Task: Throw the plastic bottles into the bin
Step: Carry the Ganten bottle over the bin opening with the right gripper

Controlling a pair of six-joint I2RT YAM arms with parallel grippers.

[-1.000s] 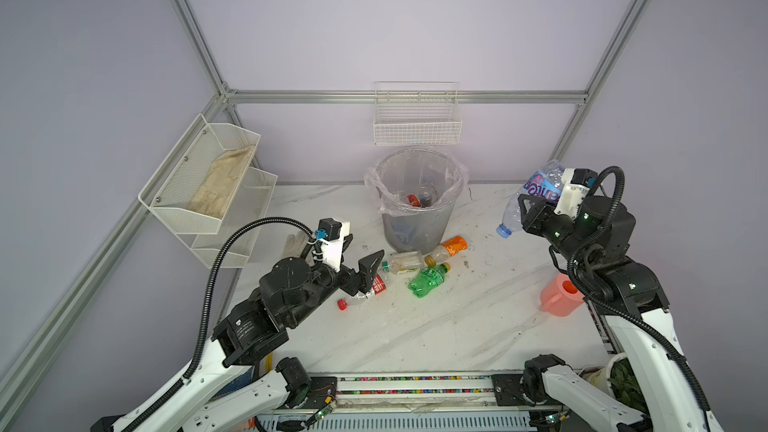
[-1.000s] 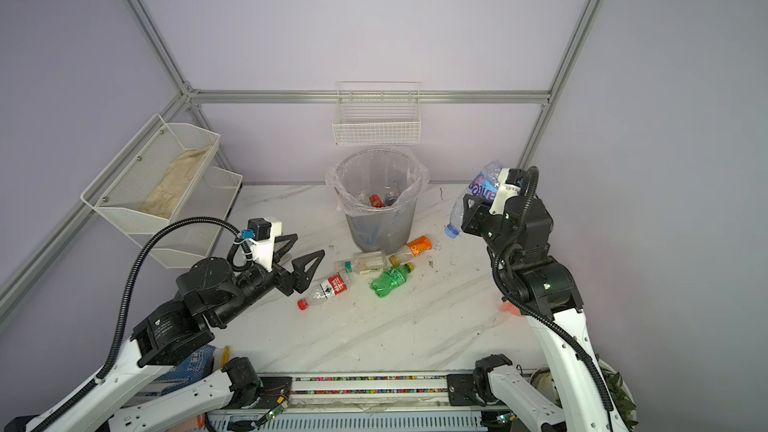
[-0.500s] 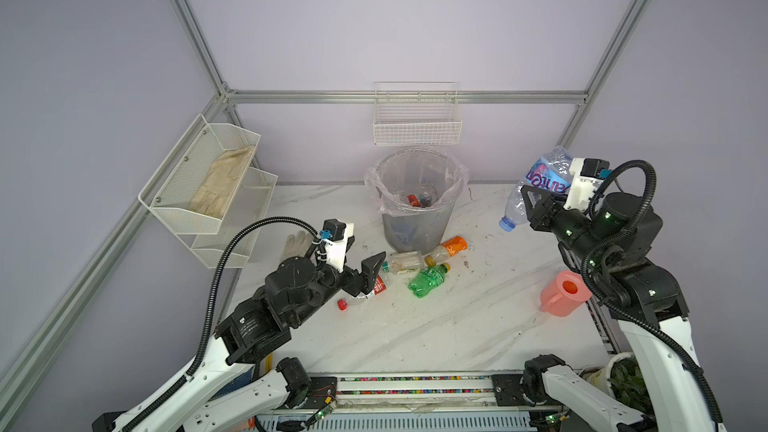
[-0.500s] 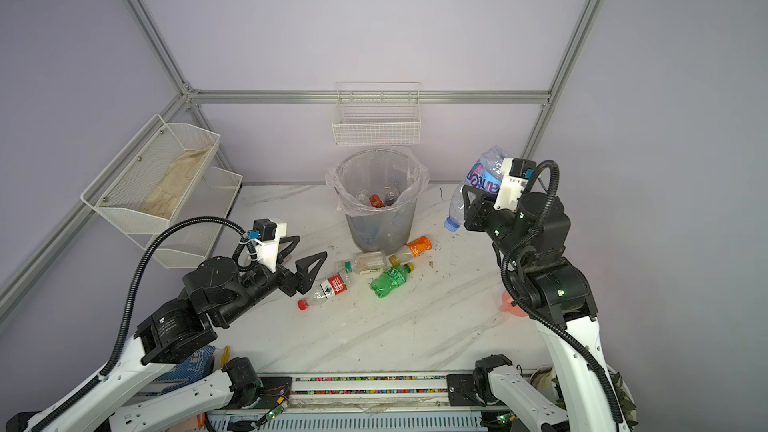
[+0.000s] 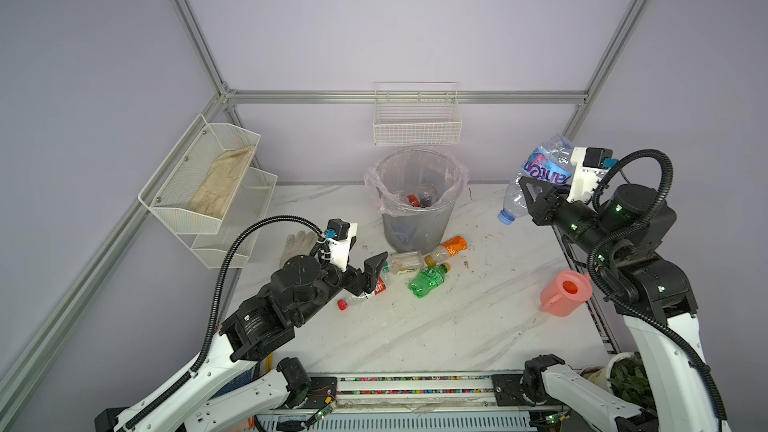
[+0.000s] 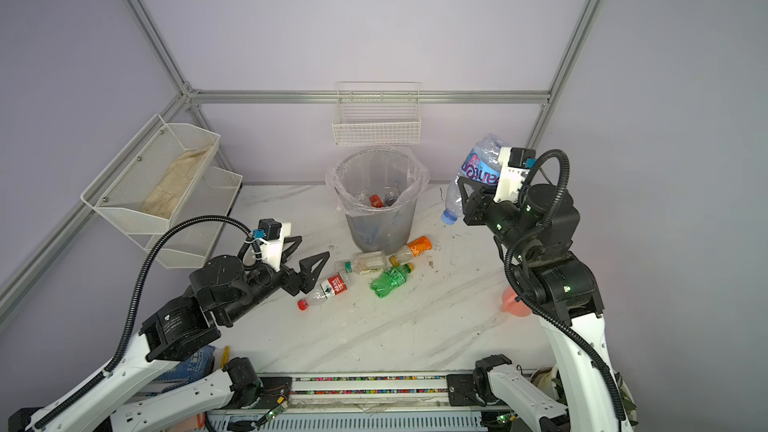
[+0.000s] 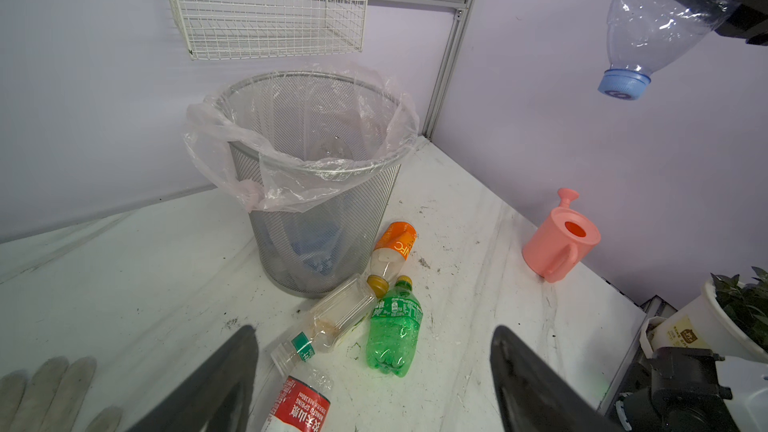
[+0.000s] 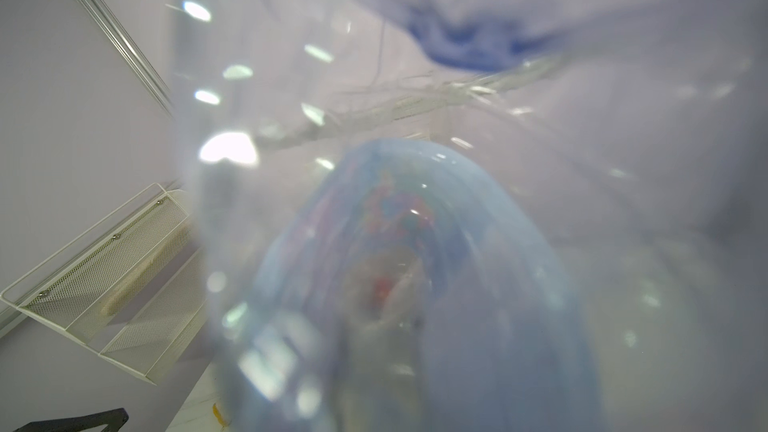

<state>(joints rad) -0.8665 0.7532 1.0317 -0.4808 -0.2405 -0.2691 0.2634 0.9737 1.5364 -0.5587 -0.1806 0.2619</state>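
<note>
Your right jaws clamp a crumpled clear blue-labelled bottle (image 5: 544,170), long axis tilted, cap down, right of the round mesh bin (image 5: 419,230), left jaws wide.

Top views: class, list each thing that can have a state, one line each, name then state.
Left gripper: open, empty.
Right gripper: shut on large blue-labelled clear plastic bottle, cap down.
Grey metal-mesh bin: upright, bag-lined, holds bottles.
Red-labelled clear plastic bottle: lying, capped.
Green plastic bottle: lying, capped.
Orange-labelled plastic bottle: lying, capped.
Square clear plastic bottle: lying.
Pink plastic watering can: upright.
</note>
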